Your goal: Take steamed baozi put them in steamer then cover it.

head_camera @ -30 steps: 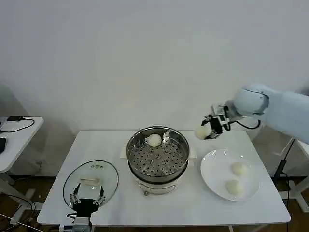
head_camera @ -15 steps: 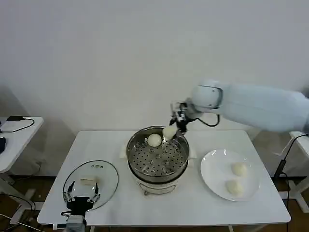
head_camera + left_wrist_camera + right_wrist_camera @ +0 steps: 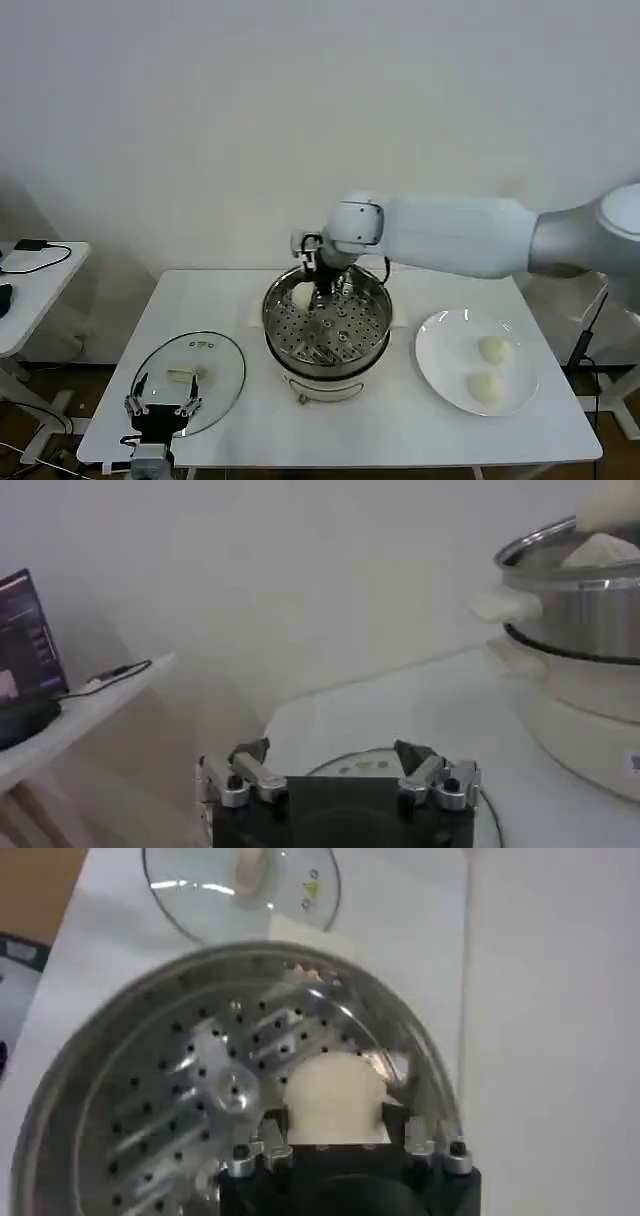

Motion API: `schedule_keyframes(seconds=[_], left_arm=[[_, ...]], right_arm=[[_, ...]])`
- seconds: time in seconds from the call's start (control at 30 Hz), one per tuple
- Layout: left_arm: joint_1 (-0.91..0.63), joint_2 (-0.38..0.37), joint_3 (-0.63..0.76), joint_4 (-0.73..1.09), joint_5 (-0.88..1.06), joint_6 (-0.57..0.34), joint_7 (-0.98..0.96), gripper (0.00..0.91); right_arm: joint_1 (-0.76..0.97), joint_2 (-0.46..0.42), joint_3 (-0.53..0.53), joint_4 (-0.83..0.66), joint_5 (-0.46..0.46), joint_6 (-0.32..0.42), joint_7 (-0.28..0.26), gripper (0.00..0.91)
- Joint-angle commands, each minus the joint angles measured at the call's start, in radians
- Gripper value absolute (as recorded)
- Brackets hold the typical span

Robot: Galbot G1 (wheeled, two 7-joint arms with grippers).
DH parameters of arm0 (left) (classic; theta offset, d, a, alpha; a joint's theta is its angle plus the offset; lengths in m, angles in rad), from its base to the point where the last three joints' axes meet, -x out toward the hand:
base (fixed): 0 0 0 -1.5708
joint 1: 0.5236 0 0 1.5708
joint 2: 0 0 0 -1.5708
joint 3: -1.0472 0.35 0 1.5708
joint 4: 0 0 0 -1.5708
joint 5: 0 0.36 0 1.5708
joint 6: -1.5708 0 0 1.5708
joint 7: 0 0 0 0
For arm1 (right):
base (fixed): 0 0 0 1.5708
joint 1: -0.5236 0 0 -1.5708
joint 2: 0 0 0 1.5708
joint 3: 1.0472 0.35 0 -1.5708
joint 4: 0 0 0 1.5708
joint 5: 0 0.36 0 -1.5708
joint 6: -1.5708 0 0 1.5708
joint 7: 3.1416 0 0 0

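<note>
Head view: right gripper point(image 3: 318, 288), clenched on a baozi point(image 3: 335, 1098), has swung from the plate point(image 3: 440, 375) over the steamer point(image 3: 375, 330); second bun nearly delivered. Left gripper point(image 3: 158, 410) released, idle by the glass lid point(image 3: 225, 365).

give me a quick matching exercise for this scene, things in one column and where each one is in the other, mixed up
Things:
1. glass lid
2. white plate
3. right gripper
4. left gripper

Places:
a. over the steamer, shut on a baozi
b. flat on the table's left part
c. open, at the table's near left edge by the lid
d. right of the steamer, with two baozi on it

Pairs: 1-b, 2-d, 3-a, 4-c
</note>
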Motion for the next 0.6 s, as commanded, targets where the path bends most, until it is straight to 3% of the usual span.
schedule_keyframes(seconds=[0.03, 0.6], left_arm=[[-0.002, 0.003, -0.008, 0.003, -0.004, -0.001, -0.001, 0.907], [-0.003, 0.002, -0.008, 0.008, -0.004, -0.004, -0.002, 0.907]], right_arm=[[-0.044, 0.065, 0.006, -0.041, 0.043, -0.057, 0.03, 0.635], [-0.076, 0.087, 0.005, -0.066, -0.001, -0.056, 0.03, 0.635]])
